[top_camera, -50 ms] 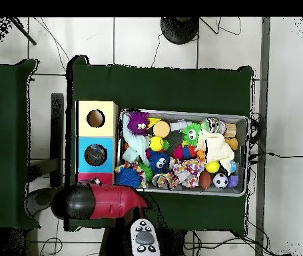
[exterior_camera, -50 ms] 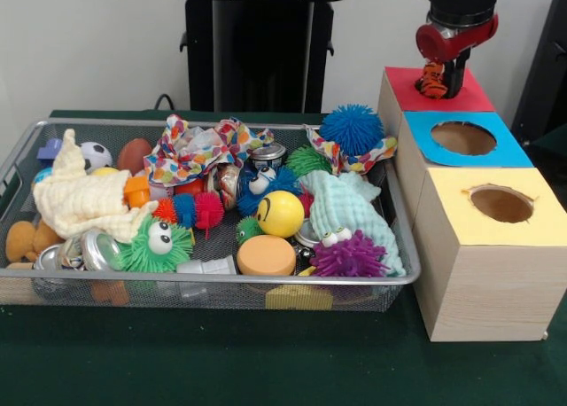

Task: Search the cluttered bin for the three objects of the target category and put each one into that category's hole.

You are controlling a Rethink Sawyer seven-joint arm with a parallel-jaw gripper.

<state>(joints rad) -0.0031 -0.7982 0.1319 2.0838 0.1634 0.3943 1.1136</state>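
My gripper [exterior_camera, -50 ms: 440,82] hangs just above the red-topped box [exterior_camera, -50 ms: 465,96] at the back right, shut on a small orange toy with dark stripes [exterior_camera, -50 ms: 431,80]. The toy hangs right at the red top, whose hole is hidden behind toy and fingers. In the overhead view the red arm [top_camera, -50 ms: 104,201] covers most of the red box [top_camera, -50 ms: 95,177] and hides the gripper. The wire mesh bin [exterior_camera, -50 ms: 19,154] holds several toys: a blue spiky ball [exterior_camera, -50 ms: 352,128], a yellow smiley ball [exterior_camera, -50 ms: 280,213], a purple spiky creature [exterior_camera, -50 ms: 352,255] and a green furry creature with eyes [exterior_camera, -50 ms: 155,244].
A blue-topped box [exterior_camera, -50 ms: 509,151] and a yellow-topped box [exterior_camera, -50 ms: 461,213], each with a round hole, stand in a row in front of the red one, right of the bin. A cream cloth [exterior_camera, -50 ms: 84,198], a polka-dot cloth [exterior_camera, -50 ms: 199,149] and an orange disc [exterior_camera, -50 ms: 266,255] lie in the bin.
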